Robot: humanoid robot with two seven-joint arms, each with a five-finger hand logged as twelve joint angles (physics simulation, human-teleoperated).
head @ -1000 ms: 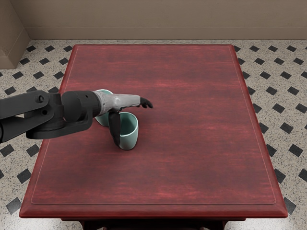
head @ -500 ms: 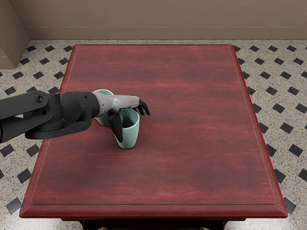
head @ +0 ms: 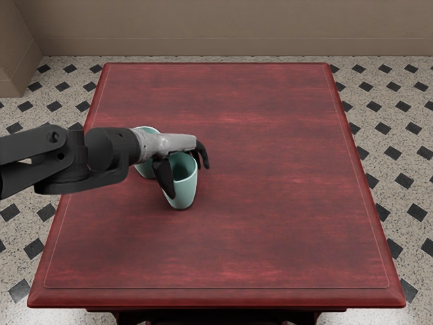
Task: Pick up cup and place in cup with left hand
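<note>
Beside the far cup (head: 146, 170) (partly hidden), the left hand (head: 169, 144) is pinching the near cup (head: 184, 192) between thumb and fingers; left of the far cup, the table's edge (head: 95, 101) is running.

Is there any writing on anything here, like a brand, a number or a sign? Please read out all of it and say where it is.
There is none that I can read: no words or numbers show on the near cup, the table or the left hand.
The far cup is partly hidden.
</note>
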